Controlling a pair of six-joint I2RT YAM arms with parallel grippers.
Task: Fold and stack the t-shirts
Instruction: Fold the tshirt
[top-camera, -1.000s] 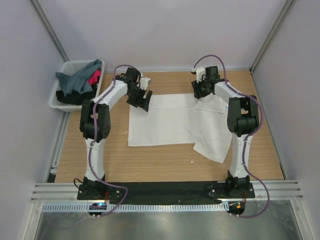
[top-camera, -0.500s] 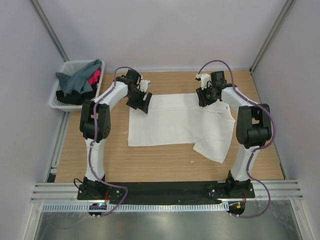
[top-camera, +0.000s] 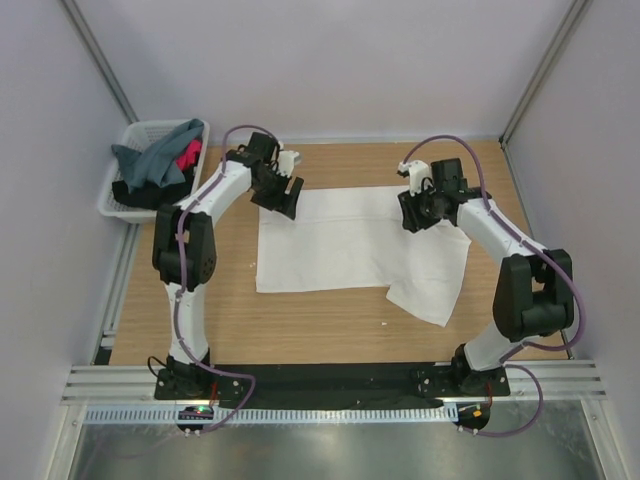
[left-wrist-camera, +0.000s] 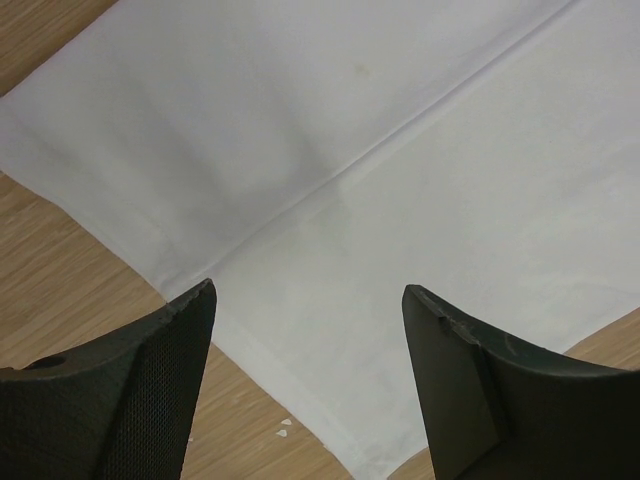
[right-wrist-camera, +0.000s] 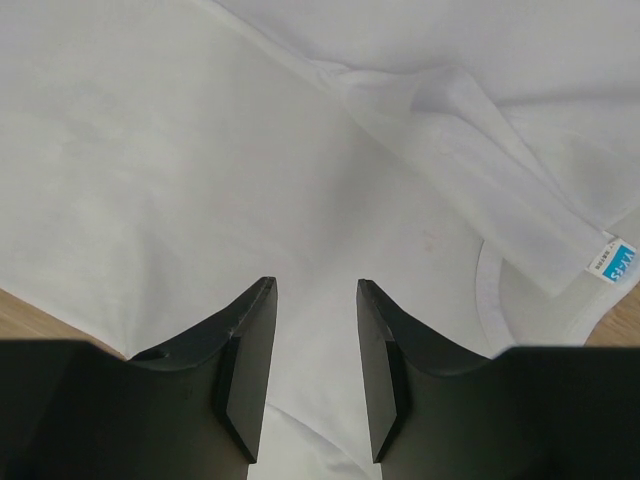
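From the right wrist alone, the t-shirt (right-wrist-camera: 200, 150) shows its label (right-wrist-camera: 610, 262).

The only marking is a small label (right-wrist-camera: 610, 262) at the neck of the white shirt (right-wrist-camera: 200, 150), seen from the right wrist. It has a white part with tiny dark print above a blue part with pale marks. All of it is too small to read.

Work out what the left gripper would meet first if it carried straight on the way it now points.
Most likely the white t-shirt: the left gripper, jaws open, points down at the cloth near its edge, with nothing visible between. How far above it hangs is unclear.
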